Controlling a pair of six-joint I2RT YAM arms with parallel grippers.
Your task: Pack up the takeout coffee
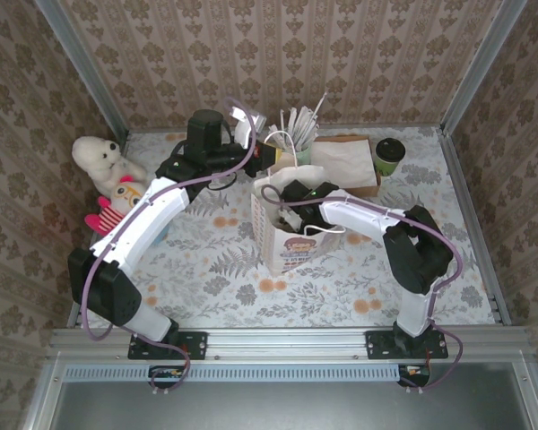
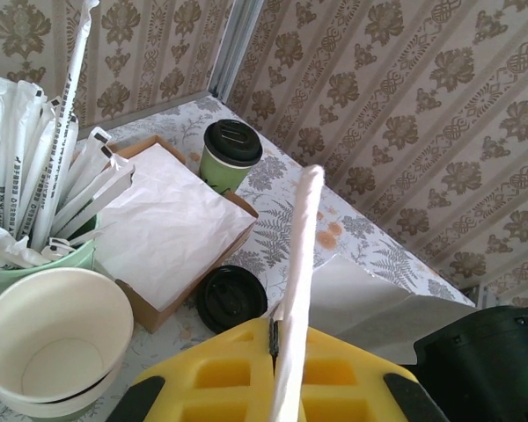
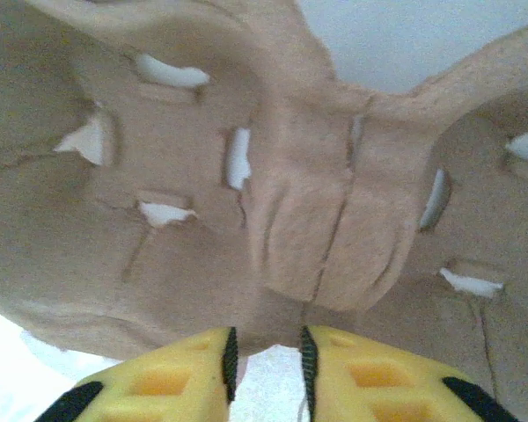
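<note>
Reaching into white bag (image 1: 291, 246), right arm (image 1: 359, 215) bent, left fingers (image 2: 207, 380) pinching handle (image 2: 301, 264)

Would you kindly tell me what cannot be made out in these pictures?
Top view: the right arm covers the mouth of the white bag, hiding its inside.
Right wrist view: the cardboard carrier runs off every edge; whether the slightly parted jaws of the right gripper touch it is unclear.
Left wrist view: the bottom edge cuts off the left gripper, shut on the bag handle.
Top view: the lid of the coffee cup hides its contents.
</note>
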